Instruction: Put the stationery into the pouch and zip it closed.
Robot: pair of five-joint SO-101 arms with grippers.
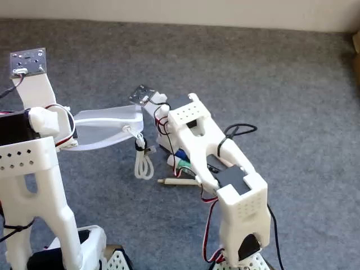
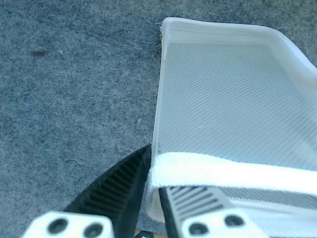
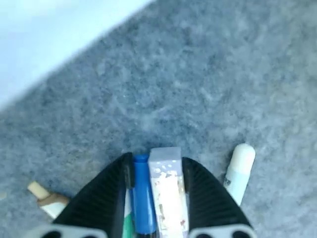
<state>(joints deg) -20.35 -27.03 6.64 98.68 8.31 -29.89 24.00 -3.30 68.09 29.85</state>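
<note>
1. The grey table [image 1: 292, 84] carries both arms side by side.
2. The left arm [image 1: 34, 169] stands near the table's left edge, its forearm turned toward the middle. The right arm [image 1: 208, 146] leans low and forward toward the same spot.
3. The pouch [image 1: 107, 132], a pale see-through mesh bag, stretches from the left arm toward the right arm's wrist. In the left wrist view the pouch [image 2: 233, 94] runs away from the fingers over the table.
4. The left gripper [image 2: 156, 171] is clamped on the pouch's white edge band, one black finger [image 2: 119, 191] outside it and the other showing through the mesh.
5. The right gripper [image 3: 156, 161] points down at the table, opening around a blue pen [image 3: 142, 193] and a white block [image 3: 168, 193] pressed side by side. A green thing [image 3: 129, 225] sits deeper in beside the pen.
6. A white cord loop [image 1: 144, 164] lies just below the pouch's end.
7. A thin pencil-like stick [image 1: 177, 181] lies flat beside the right arm.
8. A white stick [image 3: 240, 168] lies just beside the right gripper, apart from its fingers.
</note>
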